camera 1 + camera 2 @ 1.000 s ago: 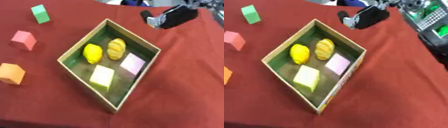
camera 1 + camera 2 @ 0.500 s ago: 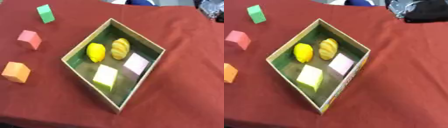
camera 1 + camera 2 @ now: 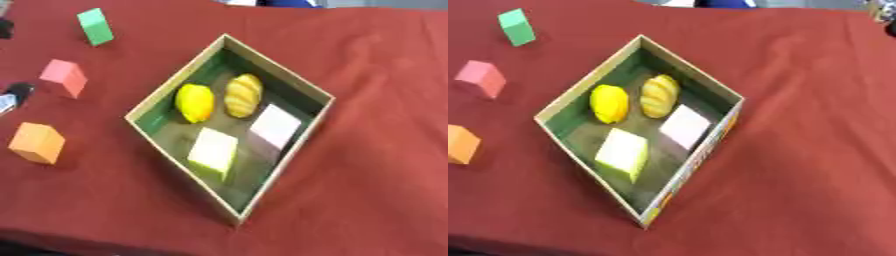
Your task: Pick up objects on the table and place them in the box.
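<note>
Box (image 3: 280,75) holding lemon (image 3: 195,102), bread roll (image 3: 243,95), pink block (image 3: 275,126), pale yellow block (image 3: 213,151), no hand clearly seen

Open box (image 3: 166,95) holds four items; green (image 3: 94,26), pink (image 3: 65,76), orange (image 3: 37,142) blocks lie left.

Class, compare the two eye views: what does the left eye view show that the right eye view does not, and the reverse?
Left eye only: a dark and silver shape at the left edge, and the whole orange block. Right eye only: coloured print on the outer wall of the box. Both: the green block, pink block and lemon.
</note>
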Available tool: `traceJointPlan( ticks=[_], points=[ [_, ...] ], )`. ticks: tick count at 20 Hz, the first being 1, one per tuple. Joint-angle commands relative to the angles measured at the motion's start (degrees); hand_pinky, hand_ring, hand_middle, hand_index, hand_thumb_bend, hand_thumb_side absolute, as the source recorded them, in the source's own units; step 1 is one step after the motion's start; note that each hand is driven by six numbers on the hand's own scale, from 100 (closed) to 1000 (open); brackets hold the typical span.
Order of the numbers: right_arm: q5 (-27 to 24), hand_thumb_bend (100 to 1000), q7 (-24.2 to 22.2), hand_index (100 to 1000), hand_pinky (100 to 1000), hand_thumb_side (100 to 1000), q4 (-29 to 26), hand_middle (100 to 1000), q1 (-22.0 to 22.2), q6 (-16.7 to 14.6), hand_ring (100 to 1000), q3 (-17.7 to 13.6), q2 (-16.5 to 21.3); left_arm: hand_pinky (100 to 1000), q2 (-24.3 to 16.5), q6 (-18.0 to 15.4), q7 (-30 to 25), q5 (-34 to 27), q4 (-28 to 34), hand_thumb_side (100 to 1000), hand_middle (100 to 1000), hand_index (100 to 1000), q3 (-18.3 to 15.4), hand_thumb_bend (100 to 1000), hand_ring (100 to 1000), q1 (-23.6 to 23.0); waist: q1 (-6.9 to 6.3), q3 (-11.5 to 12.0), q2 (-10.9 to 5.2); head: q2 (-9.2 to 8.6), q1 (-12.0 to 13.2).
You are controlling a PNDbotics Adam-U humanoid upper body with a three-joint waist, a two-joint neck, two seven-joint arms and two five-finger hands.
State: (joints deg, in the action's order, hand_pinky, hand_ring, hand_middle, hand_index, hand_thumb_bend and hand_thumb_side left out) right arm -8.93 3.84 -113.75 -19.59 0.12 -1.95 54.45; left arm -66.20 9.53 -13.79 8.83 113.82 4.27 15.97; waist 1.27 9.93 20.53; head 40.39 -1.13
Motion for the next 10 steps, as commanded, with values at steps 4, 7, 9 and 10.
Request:
traceJointPlan(
  ticks=[4, 7, 9, 10],
  points=[
    [-0.59, 100, 4.18, 841, 828, 612, -0.84, 746, 4.48, -0.66, 870, -3.50, -1.47, 819, -5.49, -2.35, -10.13, 0.11, 0.78, 281, 750, 878, 0.50, 447, 766, 0.05, -0.60, 0.04, -0.67, 0.44, 0.15],
    [-0.14, 100, 5.71, 836, 826, 612, -0.84, 737, 6.27, -1.62, 863, -4.38, -2.25, 825, -6.73, -3.81, -13.76, -0.16, 0.78, 238, 755, 875, 0.50, 478, 776, -0.76, -0.87, 0.26, -0.59, 0.47, -0.12],
    [0.02, 100, 6.45, 833, 825, 611, -0.84, 734, 6.99, -2.16, 860, -4.71, -2.69, 830, -7.46, -4.27, -16.36, 0.34, 0.78, 161, 764, 875, 0.79, 530, 787, -1.04, -0.98, 0.37, -0.53, 0.45, -0.23],
    [0.07, 100, 6.72, 831, 824, 611, -0.84, 731, 7.18, -2.43, 857, -4.84, -2.96, 833, -7.69, -4.31, -17.81, 0.90, 0.78, 126, 766, 871, 1.01, 561, 792, -1.09, -0.99, 0.37, -0.48, 0.42, -0.25]
  ],
)
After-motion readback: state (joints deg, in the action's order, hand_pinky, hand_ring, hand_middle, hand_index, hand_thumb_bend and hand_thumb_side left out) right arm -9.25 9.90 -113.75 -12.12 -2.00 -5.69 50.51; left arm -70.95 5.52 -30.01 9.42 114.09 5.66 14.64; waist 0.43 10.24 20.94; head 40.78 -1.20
